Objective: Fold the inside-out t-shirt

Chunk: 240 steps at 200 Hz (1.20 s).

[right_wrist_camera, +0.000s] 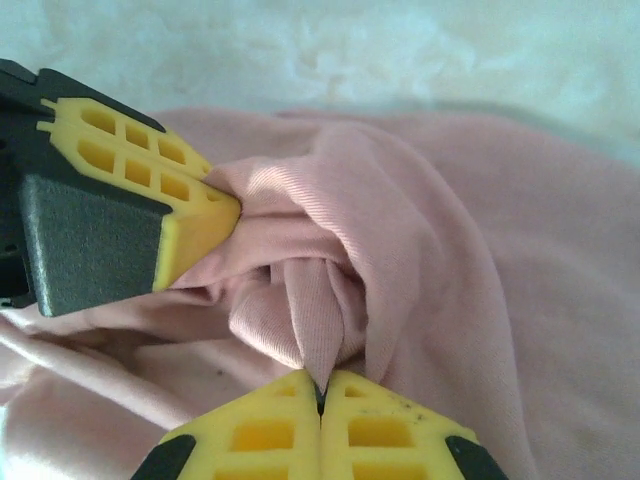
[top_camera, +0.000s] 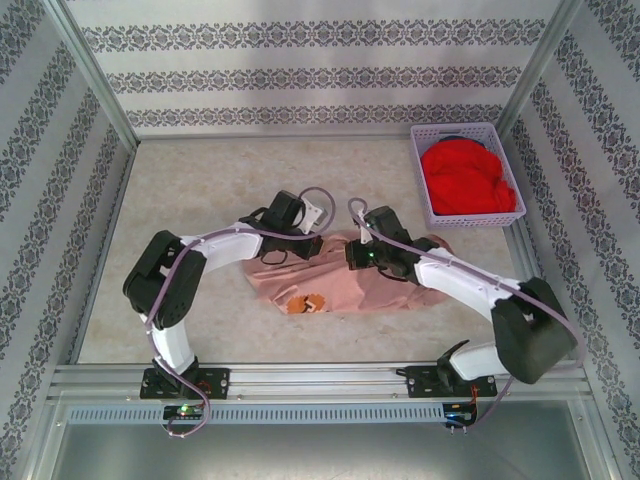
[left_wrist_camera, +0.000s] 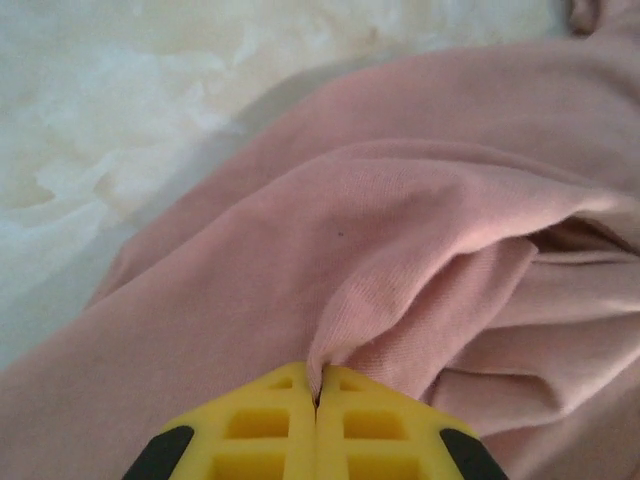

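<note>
Yellow fingertips of the left gripper [left_wrist_camera: 317, 402] sit pressed together at the bottom of the left wrist view, with a thin ridge of the inside-out t-shirt [left_wrist_camera: 400, 260] nipped in the seam between them. The right gripper [right_wrist_camera: 320, 392] is likewise fully closed, and its two tips pinch a twisted pleat of the same dusty pink cloth. Just beside that pleat, in the right wrist view, one yellow finger [right_wrist_camera: 150, 190] of the left gripper with its dark pad presses into the bunched fabric, so the two grips are close together on one gathered fold.

From above, the single t-shirt lies crumpled on the pale table [top_camera: 200, 190], in the middle and toward the near edge, partly under the two arms that meet over it. One small orange, white and dark print [top_camera: 305, 303] shows on its near left part, too small to read.

One lavender plastic basket [top_camera: 416, 165] stands at the far right corner, just clear of the shirt, holding one bright red garment [top_camera: 465, 178].
</note>
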{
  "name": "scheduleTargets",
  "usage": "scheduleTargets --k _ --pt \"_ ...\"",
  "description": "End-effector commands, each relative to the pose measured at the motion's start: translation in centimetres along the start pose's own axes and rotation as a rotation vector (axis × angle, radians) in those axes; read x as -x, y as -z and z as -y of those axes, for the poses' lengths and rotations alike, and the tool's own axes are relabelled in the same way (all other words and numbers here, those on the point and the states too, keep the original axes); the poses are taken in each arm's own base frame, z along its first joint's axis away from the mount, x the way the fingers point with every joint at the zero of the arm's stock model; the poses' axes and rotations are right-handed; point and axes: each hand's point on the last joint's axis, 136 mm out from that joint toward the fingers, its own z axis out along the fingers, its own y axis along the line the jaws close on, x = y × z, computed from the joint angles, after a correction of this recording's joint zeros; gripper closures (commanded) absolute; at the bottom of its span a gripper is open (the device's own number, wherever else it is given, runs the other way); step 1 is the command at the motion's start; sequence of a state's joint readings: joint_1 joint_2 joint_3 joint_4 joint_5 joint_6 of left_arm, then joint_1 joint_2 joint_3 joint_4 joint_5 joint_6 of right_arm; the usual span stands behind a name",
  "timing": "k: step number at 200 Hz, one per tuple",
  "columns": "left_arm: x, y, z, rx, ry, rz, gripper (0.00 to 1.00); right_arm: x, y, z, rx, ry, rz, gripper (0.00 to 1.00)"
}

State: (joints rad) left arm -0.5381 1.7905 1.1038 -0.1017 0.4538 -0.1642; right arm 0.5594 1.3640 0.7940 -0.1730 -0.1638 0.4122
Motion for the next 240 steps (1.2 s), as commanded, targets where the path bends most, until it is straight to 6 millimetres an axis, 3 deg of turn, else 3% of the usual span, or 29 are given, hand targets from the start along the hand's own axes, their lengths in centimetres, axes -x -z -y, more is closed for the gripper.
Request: scheduleTargets --k 1,25,50,74,100,117,184,199,226,240 --pt "6.4 7.4 4.1 -0.190 0.108 0.197 1.00 2.5 3.2 -0.3 -0.019 0.154 0.102 1.00" --pt "8.8 13.6 7.5 -0.343 0.171 0.305 1.00 3.1 4.8 -0.2 -0.023 0.211 0.120 1.00" --pt "8.8 15.9 9.2 -0.426 0.187 0.266 1.00 3.8 5.6 -0.2 -0.045 0.236 0.128 0.94" --pt "8.9 16.4 9.8 -0.448 0.199 0.235 1.00 4.1 6.6 -1.5 0.007 0.261 0.149 0.80" --pt "9.0 16.8 10.0 -0.452 0.195 0.242 1.00 3.0 8.1 -4.0 0.109 0.347 0.186 0.54" --pt "8.9 16.8 10.0 -0.456 0.197 0.238 1.00 2.1 8.8 -5.8 0.176 0.410 0.222 0.45" --pt "8.5 16.6 9.5 -0.417 0.204 0.232 1.00 1.5 8.3 -9.6 0.106 0.603 0.244 0.47" --pt "8.5 16.7 9.5 -0.416 0.201 0.233 1.00 1.8 7.9 -9.5 0.037 0.629 0.249 0.46" --pt "8.5 16.8 9.5 -0.416 0.202 0.238 1.00 2.6 5.1 -8.1 -0.109 0.658 0.186 0.44" --pt "8.4 16.8 9.5 -0.411 0.204 0.237 1.00 3.3 3.6 -7.4 -0.171 0.655 0.175 0.50"
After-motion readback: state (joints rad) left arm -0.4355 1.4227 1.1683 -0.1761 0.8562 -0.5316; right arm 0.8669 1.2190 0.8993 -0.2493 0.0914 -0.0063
